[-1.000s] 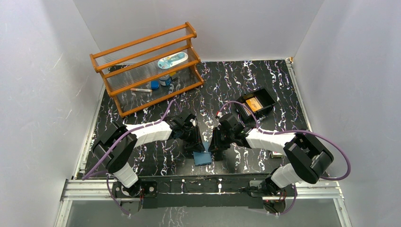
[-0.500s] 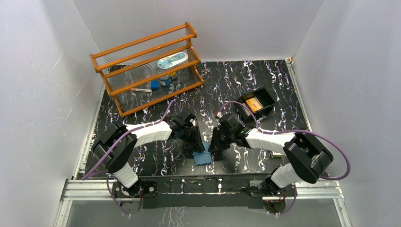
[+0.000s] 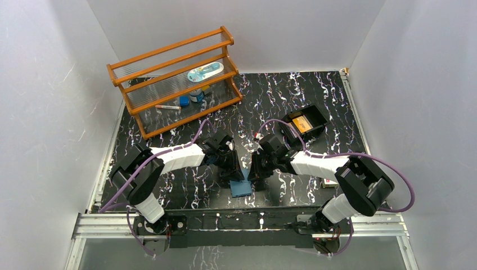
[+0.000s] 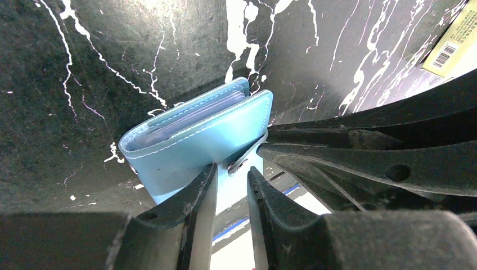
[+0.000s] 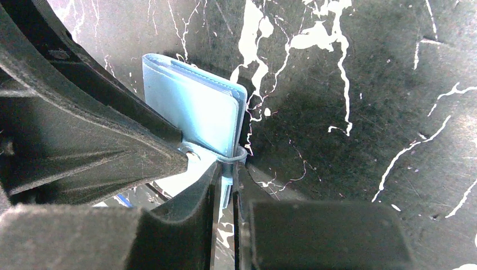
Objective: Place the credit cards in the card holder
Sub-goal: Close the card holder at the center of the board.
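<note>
Looks early: nothing slotted yet, as far as visible. Table (image 3: 337, 101) carries the holder (image 3: 241, 188) at near centre, between both arms, folded, clear sleeves showing at its edge, no card seen in it. Left gripper (image 4: 232, 169) is at the holder's near flap, jaws narrow. Right gripper (image 5: 228, 169) pinches the snap tab (image 5: 241, 153), jaws almost together. Probably prying it open.

Remaining, by my read: open fully, fetch cards, slot them in.

Around: rack (image 3: 174, 79) far left, well apart from the work. Black tray (image 3: 322, 116) far right, orange card (image 3: 302, 124) inside; other cards not made out.

In the way: both grippers tied up on the holder and crowded over it. Needs one freed to reach the tray.
</note>
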{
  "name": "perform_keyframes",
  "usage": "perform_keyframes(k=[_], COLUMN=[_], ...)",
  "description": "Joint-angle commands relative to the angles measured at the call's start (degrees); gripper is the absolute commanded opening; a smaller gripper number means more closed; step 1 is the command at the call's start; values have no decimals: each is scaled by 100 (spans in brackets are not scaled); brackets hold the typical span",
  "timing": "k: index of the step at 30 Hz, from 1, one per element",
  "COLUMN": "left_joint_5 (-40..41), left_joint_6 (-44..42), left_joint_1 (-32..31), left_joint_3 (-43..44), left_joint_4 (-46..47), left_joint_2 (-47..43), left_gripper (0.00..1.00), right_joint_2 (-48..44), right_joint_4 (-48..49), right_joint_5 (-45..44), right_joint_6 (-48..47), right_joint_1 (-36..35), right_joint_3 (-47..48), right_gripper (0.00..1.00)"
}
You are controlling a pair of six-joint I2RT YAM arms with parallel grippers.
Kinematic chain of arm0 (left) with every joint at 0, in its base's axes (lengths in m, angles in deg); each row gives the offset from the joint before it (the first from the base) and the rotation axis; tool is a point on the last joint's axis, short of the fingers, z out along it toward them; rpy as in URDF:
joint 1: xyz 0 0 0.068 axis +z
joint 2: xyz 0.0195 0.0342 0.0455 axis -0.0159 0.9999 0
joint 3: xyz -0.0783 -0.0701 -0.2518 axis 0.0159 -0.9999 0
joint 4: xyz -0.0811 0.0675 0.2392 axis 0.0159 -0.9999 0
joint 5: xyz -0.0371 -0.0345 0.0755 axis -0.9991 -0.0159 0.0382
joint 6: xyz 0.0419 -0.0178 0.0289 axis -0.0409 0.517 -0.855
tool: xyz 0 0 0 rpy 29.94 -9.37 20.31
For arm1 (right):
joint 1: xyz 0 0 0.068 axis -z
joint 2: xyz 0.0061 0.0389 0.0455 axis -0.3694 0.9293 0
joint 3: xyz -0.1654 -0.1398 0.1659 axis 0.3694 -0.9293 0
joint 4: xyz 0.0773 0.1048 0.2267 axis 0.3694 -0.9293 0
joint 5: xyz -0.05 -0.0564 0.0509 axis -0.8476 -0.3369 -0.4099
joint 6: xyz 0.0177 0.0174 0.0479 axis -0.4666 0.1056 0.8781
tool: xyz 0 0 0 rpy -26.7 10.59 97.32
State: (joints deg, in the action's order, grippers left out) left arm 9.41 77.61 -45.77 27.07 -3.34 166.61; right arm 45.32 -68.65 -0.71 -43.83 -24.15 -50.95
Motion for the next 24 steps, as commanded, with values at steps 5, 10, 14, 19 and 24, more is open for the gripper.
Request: perform_keyframes(k=[5,10,14,19,24], left_joint_5=[90,95,61,-48,-204], left_joint_6=[-26,-58,-101,-122,-17], left_joint_1=[-93,-91,-93,-102,-108], left_joint_3=[-34,45,111,180,186], left_joint_4=[-193,-351,-404,-386,-248], left_joint_2=[306,394,448,471,350], left_gripper=[20,16,13,11,19], right_joint_2=[81,78,74,95,122], right_joint_4=[-62,-151,-175,-173,-211], right_joint_5=[306,270,251,259,268], right_joint_6=[-116,-178,-182,-179,-220], right_joint_1=[-107,-110,-110,-109,-108], right_joint_3=[287,351,370,388,406], right_gripper=[20,20,21,23,23])
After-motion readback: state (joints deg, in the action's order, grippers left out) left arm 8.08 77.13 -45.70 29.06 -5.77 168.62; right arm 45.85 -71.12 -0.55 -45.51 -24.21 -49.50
